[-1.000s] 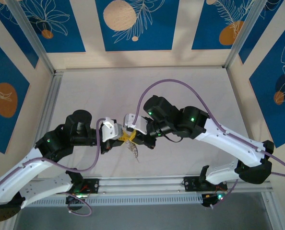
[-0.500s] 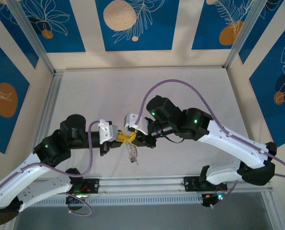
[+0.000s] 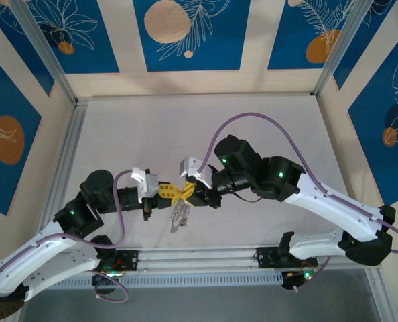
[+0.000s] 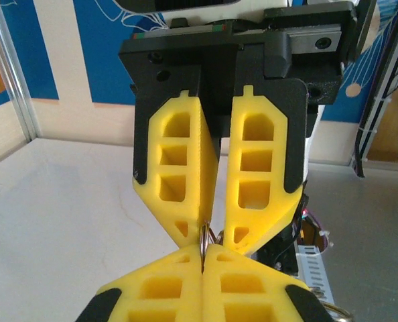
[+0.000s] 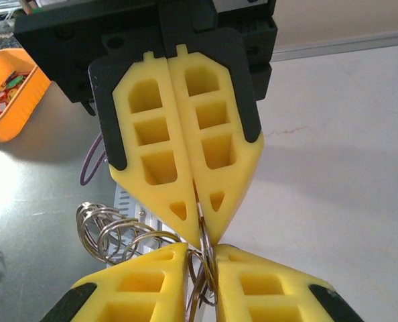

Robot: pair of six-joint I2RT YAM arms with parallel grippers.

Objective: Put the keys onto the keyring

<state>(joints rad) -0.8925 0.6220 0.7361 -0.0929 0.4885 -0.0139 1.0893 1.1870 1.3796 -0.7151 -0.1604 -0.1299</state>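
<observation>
Right wrist: left tool (image 5: 200, 231) clenched on the keyring (image 5: 118, 235); right tool (image 5: 200, 253) slightly parted around its coils, above the table (image 5: 333, 168)

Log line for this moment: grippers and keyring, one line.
left gripper: shut on keyring | right gripper: jaws slightly parted around rings | tip to tip above table, rings dangling

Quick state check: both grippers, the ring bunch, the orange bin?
left gripper: shut on the keyring.
right gripper: jaws slightly parted around the keyring.
keyring: dangling where the two grippers meet.
orange bin: upright, holding small coloured pieces.
</observation>
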